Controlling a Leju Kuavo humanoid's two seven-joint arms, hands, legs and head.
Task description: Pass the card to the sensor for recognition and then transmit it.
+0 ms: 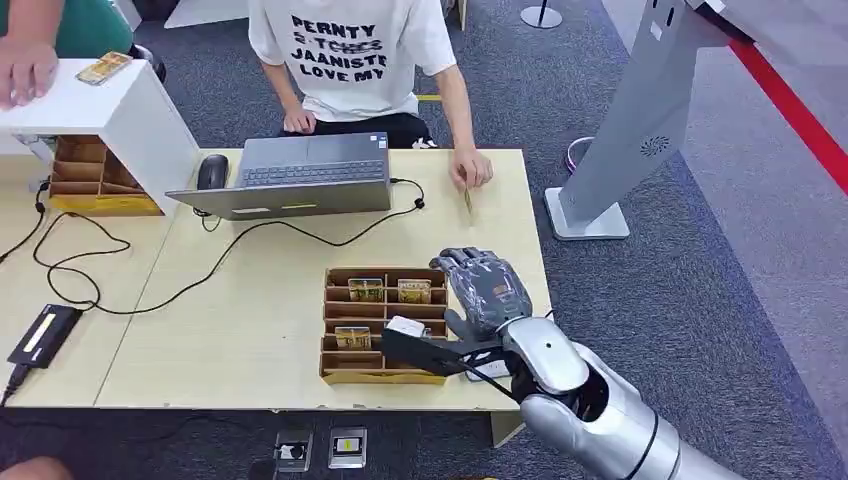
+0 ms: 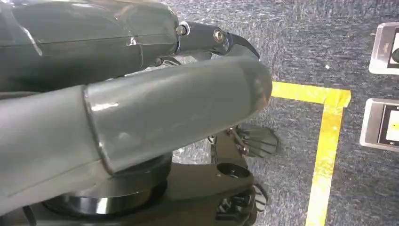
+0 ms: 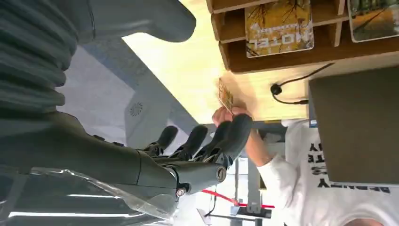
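A brown slotted card box [image 1: 383, 340] is seen on the light wooden desk [image 1: 250, 300], near its front edge. Two cards [image 1: 365, 289] are stood side by side in its rear slot and one more [image 1: 352, 337] in a nearer slot; their faces are turned toward the robot. In the right wrist view one of these is read as a yellowish hotel card [image 3: 279, 26]. A second brown box [image 1: 95, 178] is placed under a white shelf [image 1: 110, 105] at the desk's far left; its contents cannot be made out.

The right hand [image 1: 485, 292] is held just beside the card box, at its right edge, above the desk. Its fingers [image 3: 226, 140] are spread and only slightly bent, and nothing is gripped by them.

A card [image 1: 467, 201] is held on edge on the desk by the hand of a person [image 1: 355, 60] seated behind a grey laptop [image 1: 300, 175]; its long axis is run roughly toward the robot. The left hand [image 2: 179, 117] is seen close over dark carpet; whether its fingers are spread or curled cannot be told.
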